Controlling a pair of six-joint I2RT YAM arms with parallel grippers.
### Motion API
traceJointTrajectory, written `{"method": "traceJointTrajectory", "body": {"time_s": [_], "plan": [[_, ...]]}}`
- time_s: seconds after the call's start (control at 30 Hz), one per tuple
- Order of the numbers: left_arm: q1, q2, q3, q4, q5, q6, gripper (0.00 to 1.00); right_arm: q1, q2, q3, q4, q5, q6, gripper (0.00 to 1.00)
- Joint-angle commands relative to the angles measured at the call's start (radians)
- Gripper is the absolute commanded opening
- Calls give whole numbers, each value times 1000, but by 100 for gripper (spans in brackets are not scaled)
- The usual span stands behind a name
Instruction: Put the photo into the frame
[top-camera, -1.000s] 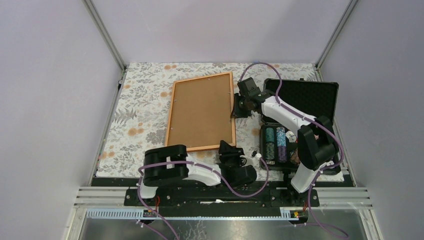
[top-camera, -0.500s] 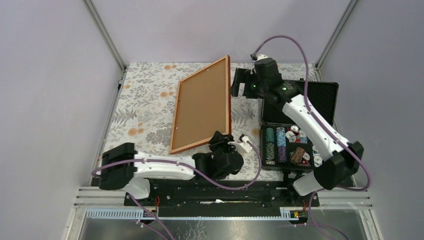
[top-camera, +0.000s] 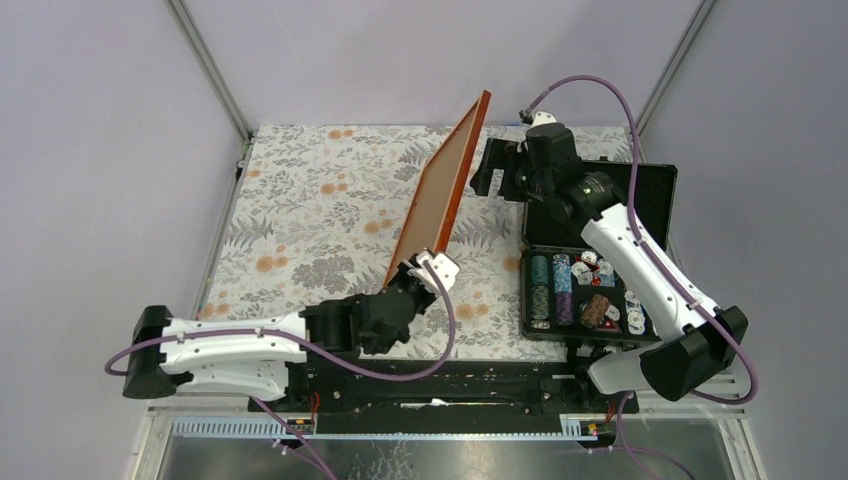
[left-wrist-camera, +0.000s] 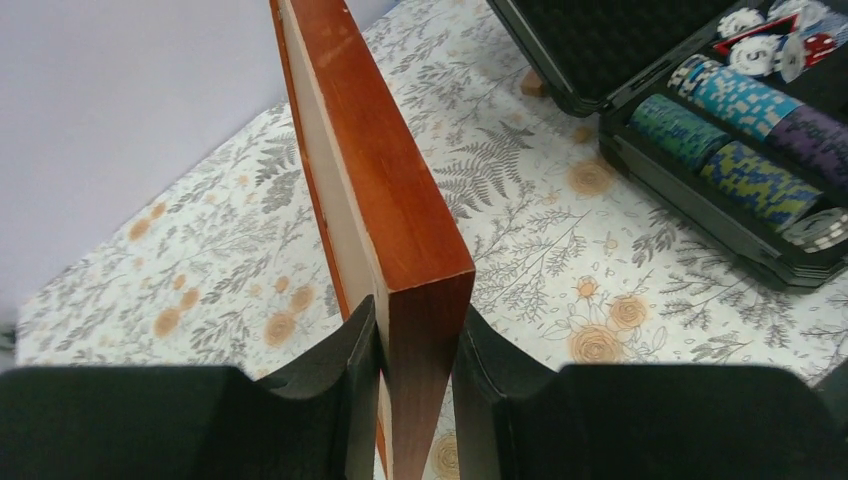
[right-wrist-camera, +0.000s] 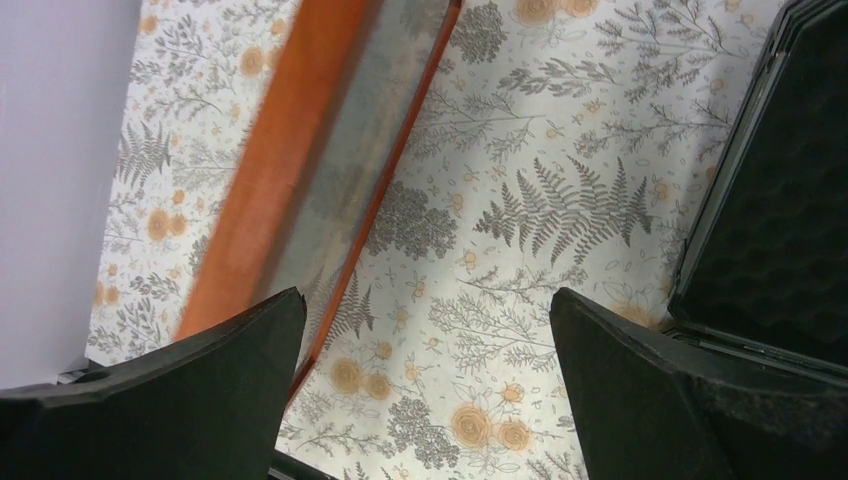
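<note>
Frame: the frame (top-camera: 443, 180) stands steeply on edge over the flowered cloth (top-camera: 300, 200). It leans a little, with its brown back turned to the left side of the table and its top corner up near the back wall.
Left claw: the left claw (left-wrist-camera: 415, 330) is clamped on the frame's near bottom corner, one pad against each face, pinching the wooden rail.
Right claw: the right claw (right-wrist-camera: 422, 310) hangs with its fingers spread wide, just beside the frame's upper far edge and touching nothing.
Photo: I can't pick out the photo for certain in any view. A pale strip runs along the inside of the wood by the left claw, and I can't tell whether it is the print or only the frame's lining.
Front face: from the right wrist it shows a greyish sheen, likely a pane, so I'd treat it as breakable.
How it will handle: stiff and probably light, but long. Held by one corner it may swing or twist, and the polished wood looks smooth enough to slide between the pads.
Where to hold: on the wooden rails only, never on the sheen. A second hold on the upper rail, opposite the left claw, should steady it.
Nearby: the open black case (top-camera: 600, 190) with its chips (top-camera: 555, 285) sits close on the right, within the frame's swing.
</note>
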Motion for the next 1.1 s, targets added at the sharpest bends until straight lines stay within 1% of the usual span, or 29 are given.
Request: {"method": "traceJointTrajectory", "body": {"time_s": [0.0,0.17,0.3,0.6,0.63,0.73,0.93,1.07], "plan": [[73,-83,-17,137,235,-147,0,-3,-39,-26,26,43,10,100],[158,-177,-48,131,350,-258,0,-4,-39,-35,9,56,8,100],[251,-251,-61,77,420,-327,0,-4,-67,-45,9,74,20,100],[549,-391,-133,49,692,-489,0,-4,-118,-32,18,73,13,100],[582,-397,-138,26,723,-509,0,-5,-118,-35,16,73,13,100],[714,-410,-166,25,861,-578,0,-4,-112,-50,14,65,16,100],[1038,-394,-238,83,1187,-746,0,-4,-97,-69,14,53,15,100],[1213,-361,-289,111,1349,-843,0,-5,-99,-83,15,60,7,100]]}}
